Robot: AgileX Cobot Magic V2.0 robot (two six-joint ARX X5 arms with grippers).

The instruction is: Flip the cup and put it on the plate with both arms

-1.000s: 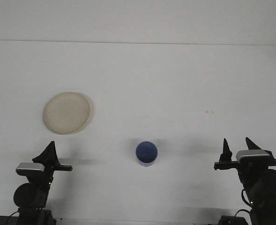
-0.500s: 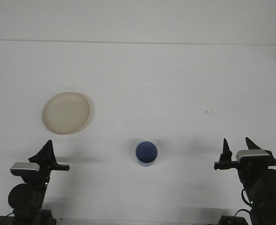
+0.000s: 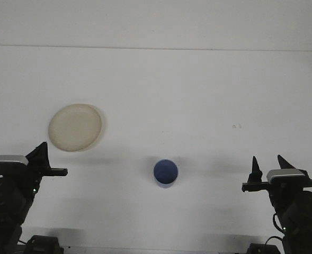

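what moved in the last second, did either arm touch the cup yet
Only the left gripper moved: it rose straight up. Nothing was grasped or released. The right gripper, the cup and the plate stayed put.

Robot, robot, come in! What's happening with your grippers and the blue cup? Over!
Right gripper open, holding nothing. Left gripper near the plate, holding nothing. Blue cup on the table, untouched. Nothing in the way.
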